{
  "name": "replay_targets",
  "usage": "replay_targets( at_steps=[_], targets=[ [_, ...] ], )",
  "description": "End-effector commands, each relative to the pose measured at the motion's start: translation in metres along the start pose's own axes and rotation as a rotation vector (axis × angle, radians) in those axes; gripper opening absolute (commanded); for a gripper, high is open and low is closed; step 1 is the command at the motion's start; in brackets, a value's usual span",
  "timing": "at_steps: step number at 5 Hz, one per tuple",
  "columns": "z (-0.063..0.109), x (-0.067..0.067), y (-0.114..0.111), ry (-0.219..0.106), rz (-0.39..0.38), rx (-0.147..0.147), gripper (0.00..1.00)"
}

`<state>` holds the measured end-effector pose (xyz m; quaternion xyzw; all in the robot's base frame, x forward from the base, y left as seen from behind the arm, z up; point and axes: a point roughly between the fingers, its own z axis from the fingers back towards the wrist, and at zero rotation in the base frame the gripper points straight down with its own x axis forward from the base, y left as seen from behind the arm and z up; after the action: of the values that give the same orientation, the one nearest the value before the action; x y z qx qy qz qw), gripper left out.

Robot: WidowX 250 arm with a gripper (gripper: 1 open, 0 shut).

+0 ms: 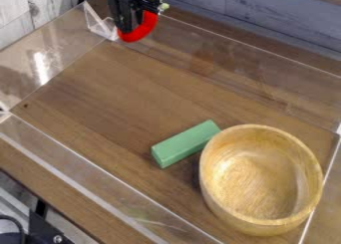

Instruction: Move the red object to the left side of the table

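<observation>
The red object (pixel 138 27) hangs in the air above the table's (pixel 120 99) far left part, a small bright-red rounded toy. My gripper (pixel 132 15) comes down from the top edge and is shut on the red object, its dark fingers covering the toy's upper half. Only the lower red curve shows below the fingers. The toy is well clear of the wood surface.
A green rectangular block (pixel 184 143) lies near the middle front. A large wooden bowl (pixel 262 178) stands at the front right. Low clear acrylic walls (pixel 102 21) rim the tabletop, with a folded clear corner piece at the far left.
</observation>
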<state>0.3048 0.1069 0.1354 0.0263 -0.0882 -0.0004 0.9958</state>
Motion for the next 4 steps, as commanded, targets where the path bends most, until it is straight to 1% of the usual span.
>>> replay_targets(
  at_steps=[1,2,3,4],
  targets=[
    [0.024,-0.001,0.010,-0.047,-0.020,-0.002,0.00],
    [0.035,-0.006,0.017,-0.042,0.065,-0.007,0.00],
    [0.031,-0.013,0.036,-0.013,0.160,0.009,0.00],
    [0.020,-0.033,0.063,0.011,0.247,0.026,0.00]
  ],
)
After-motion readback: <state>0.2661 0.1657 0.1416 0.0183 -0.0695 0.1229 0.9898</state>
